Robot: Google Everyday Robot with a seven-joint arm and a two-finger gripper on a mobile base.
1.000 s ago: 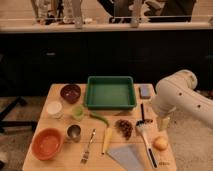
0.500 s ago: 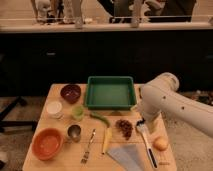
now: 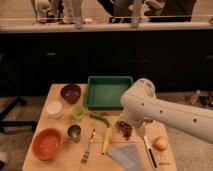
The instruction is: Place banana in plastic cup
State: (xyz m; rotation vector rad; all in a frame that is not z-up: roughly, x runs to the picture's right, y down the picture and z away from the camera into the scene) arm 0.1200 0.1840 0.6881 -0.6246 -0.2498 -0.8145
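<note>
The plastic cup (image 3: 77, 112) stood left of and behind the banana (image 3: 106, 140), which lay flat on the table (image 3: 56, 95), its long axis nearly front to back. Near the banana's right hung the gripper (image 3: 141, 131), jaws apart, holding nothing.

On the worktop (image 3: 62, 125), the tray (image 3: 107, 92) sits at upper centre with the smaller bowl (image 3: 70, 92) to its left. Below that bowl stand the round container (image 3: 54, 108) and, to its right, the plastic cup (image 3: 77, 112), with the curved vegetable (image 3: 100, 118) just right of the cup. Along the lower part, from left, lie the larger bowl (image 3: 47, 143), the steel cup (image 3: 74, 132), the fork (image 3: 88, 146), the banana (image 3: 106, 140), a folded cloth (image 3: 126, 156), a utensil (image 3: 150, 154) and a round fruit (image 3: 160, 143). The arm (image 3: 170, 117) stretches from the frame's right edge to the tray's lower right corner, and the tool (image 3: 141, 131) hangs under it, between a grape-like cluster (image 3: 124, 127) and the round fruit.
</note>
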